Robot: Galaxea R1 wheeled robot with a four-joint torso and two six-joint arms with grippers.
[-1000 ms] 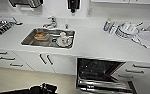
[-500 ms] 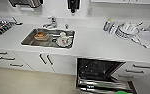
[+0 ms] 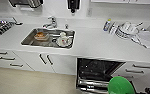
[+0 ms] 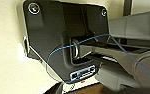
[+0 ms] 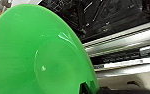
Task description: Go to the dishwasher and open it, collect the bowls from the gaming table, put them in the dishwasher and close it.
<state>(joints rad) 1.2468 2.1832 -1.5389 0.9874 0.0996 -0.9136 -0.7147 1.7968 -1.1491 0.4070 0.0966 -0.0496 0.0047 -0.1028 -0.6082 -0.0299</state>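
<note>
The dishwasher (image 3: 98,71) stands open under the white counter (image 3: 96,43), right of the sink (image 3: 28,41). A green bowl (image 3: 120,85) hangs just over its lowered door, held in the right gripper (image 5: 84,88); the left gripper's state cannot be told.

Green bowl (image 3: 121,85) and dishwasher (image 3: 96,72) cut off by frame edge.

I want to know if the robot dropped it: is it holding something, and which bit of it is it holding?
Yes, the green bowl, held by its rim in the right gripper, just in front of the open dishwasher.
</note>
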